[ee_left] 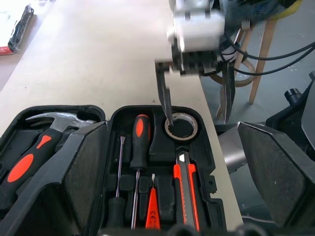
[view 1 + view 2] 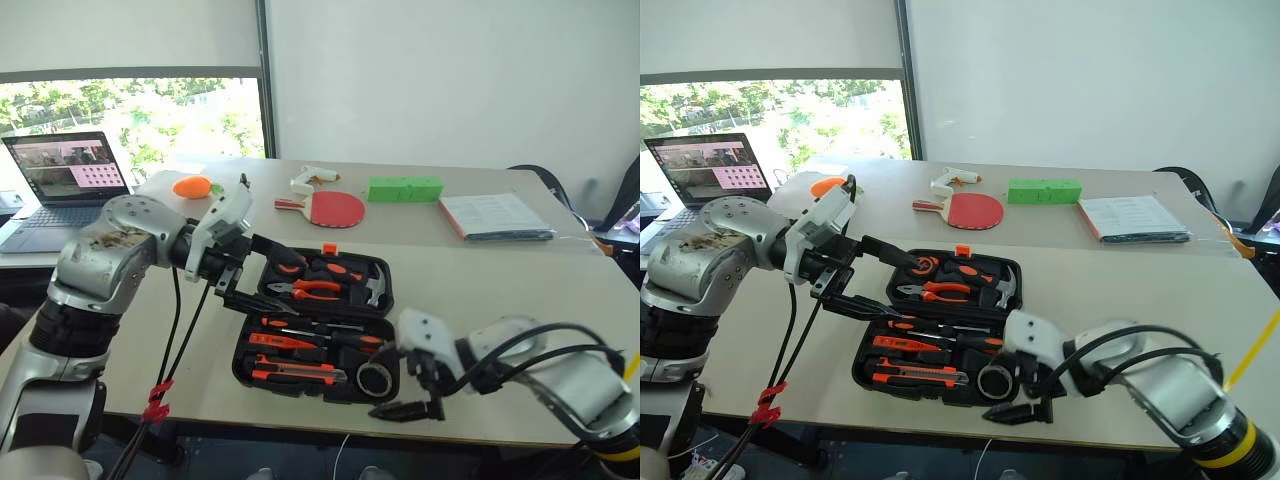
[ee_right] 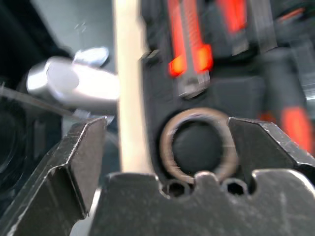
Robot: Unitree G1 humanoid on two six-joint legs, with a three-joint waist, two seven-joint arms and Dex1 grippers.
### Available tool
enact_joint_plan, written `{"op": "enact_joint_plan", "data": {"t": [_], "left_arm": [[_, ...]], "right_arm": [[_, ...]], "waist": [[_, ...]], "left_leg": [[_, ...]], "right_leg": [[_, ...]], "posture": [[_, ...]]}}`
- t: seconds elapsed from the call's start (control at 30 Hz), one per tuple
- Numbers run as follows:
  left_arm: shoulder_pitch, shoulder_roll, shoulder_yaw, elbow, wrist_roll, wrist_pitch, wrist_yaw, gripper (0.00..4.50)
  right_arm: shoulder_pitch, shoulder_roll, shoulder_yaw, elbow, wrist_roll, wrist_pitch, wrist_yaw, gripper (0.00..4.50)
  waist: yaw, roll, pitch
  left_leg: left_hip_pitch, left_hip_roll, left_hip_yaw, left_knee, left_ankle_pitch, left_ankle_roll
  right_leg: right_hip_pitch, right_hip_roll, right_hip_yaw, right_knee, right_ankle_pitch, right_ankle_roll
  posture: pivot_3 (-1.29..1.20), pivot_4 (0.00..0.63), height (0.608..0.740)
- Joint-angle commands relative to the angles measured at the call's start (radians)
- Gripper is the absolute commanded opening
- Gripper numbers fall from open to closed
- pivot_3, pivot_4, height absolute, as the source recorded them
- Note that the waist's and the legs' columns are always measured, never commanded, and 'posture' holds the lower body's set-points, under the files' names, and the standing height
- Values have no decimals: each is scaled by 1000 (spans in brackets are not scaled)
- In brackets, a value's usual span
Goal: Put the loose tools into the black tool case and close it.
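Right gripper (image 2: 412, 392) spread above 1 tape roll (image 2: 375, 378) in the black tool case (image 2: 252, 372), beside 3 screwdrivers (image 2: 300, 327) and 1 utility knife (image 2: 298, 372); left gripper (image 2: 262, 282) spread.

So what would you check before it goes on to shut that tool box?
1. Tape roll sits in its recess in the black tool case: ok.
2. Right end effector open and off the roll: ok.
3. Utility knife and screwdrivers lie in the front half of the case: ok.
4. All tools pressed flush so the case can shut: cannot tell.
5. Left end effector clear of the case: not ok, it hovers open above the hammer-and-pliers half.
6. Orange latch free: ok.
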State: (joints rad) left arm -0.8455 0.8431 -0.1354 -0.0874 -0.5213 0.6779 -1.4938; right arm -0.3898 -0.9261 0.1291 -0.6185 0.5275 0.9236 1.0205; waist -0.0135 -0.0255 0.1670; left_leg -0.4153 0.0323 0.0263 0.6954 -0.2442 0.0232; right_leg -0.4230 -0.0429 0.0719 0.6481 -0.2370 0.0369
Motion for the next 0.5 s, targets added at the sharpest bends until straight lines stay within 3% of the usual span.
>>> {"op": "enact_joint_plan", "data": {"t": [0.03,0.07,0.23,0.37,0.4,0.5], "left_arm": [[62,42,34,45,68,-30,81,3995],[96,58,34,55,97,-57,97,3846],[238,114,24,121,235,-181,195,1964],[302,119,3,154,317,-232,255,524],[310,114,-2,156,328,-231,263,134],[320,83,-41,173,387,-227,314,48]], "right_arm": [[53,-10,-179,45,52,47,-52,3601],[78,-13,-200,62,39,36,-67,3264],[171,3,-207,118,-35,-52,-132,1502],[193,37,-140,166,-107,-136,-167,163],[191,45,-127,178,-118,-150,-170,2],[150,87,-61,247,-174,-202,-187,0]], "waist": [[0,0,0],[-1,0,0],[-1,0,0],[-1,-1,0],[-1,-1,0],[1,-1,0]], "left_leg": [[0,0,0,0,0,0],[0,0,0,0,0,0],[-1,0,0,-2,0,0],[-1,0,1,-1,0,0],[-1,0,1,-1,0,0],[-1,0,1,-1,0,0]], "right_leg": [[0,0,0,0,0,0],[0,0,0,0,0,0],[-2,0,0,0,0,-1],[-1,0,0,0,0,-1],[-1,0,0,0,0,0],[-1,0,0,0,0,0]], "posture": [[0,150,738],[0,150,738],[0,150,738],[0,150,738],[0,150,738],[0,150,738]]}}
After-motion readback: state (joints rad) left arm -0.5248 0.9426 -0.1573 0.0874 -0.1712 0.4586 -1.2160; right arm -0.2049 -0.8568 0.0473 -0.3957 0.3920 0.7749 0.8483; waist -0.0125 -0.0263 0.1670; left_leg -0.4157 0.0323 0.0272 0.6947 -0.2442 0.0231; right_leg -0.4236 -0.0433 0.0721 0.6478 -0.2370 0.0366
